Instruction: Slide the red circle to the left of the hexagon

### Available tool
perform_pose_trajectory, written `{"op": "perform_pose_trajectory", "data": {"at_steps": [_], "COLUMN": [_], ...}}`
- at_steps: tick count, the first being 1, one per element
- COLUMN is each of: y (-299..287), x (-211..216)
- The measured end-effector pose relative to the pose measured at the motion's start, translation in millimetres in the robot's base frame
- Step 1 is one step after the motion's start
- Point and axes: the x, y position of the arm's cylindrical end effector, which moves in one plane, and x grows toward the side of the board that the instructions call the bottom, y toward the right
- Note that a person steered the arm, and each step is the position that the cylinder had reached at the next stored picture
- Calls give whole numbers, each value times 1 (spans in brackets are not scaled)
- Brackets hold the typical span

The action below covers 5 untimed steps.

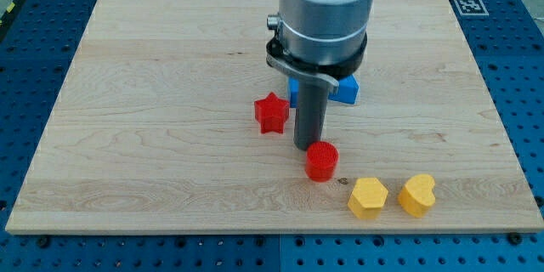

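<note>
red plastic star block (pixel 270 112) seen at view's left on wooden worktop (pixel 153 93). no jaws fitted; dark rod tip (pixel 305 146) set just above-left of red plastic circle block (pixel 321 161). yellow plastic hexagon block (pixel 368 197) lies down-right; short gentle downward nudge advised, contact with hexagon avoided.

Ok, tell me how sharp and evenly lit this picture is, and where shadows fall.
Camera view: sharp throughout, lighting even, no glare on the wooden board; soft shadows only, one under my tip beside the red circle, faint ones by the yellow hexagon.
</note>
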Motion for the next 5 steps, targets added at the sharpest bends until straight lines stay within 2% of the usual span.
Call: {"op": "perform_pose_trajectory", "data": {"at_steps": [2,3,5], "y": [0,0,1], "x": [12,-9,21]}}
